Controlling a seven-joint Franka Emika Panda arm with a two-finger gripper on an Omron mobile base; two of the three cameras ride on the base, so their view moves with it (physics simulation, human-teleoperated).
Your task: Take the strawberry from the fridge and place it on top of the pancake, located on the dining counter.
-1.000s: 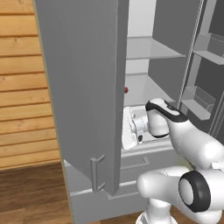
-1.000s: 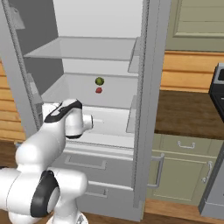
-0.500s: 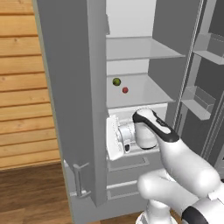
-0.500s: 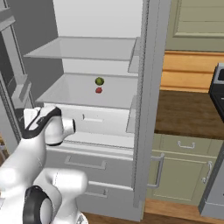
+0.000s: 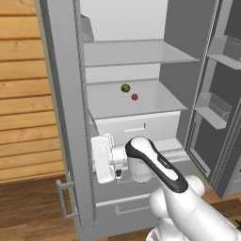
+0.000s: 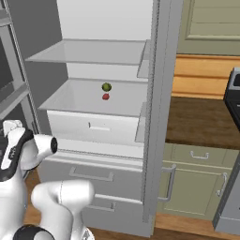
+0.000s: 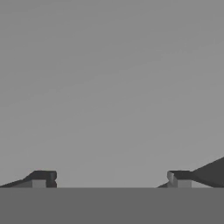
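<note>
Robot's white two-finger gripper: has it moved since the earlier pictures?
Yes. In the left base view the gripper has swung left, away from the fridge's pale inner drawer, towards its open grey door.

A pale fridge shelf (image 5: pixel 113 106) carries the strawberry (image 5: pixel 134 97) beside a green fruit (image 5: pixel 125 88).

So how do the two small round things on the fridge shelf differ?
The strawberry is red, while the other fruit is olive green. The strawberry looks a bit smaller than the green fruit. The strawberry sits nearer the shelf's front edge, the green fruit just behind it. Both rest on the same pale fridge shelf, close together.
</note>
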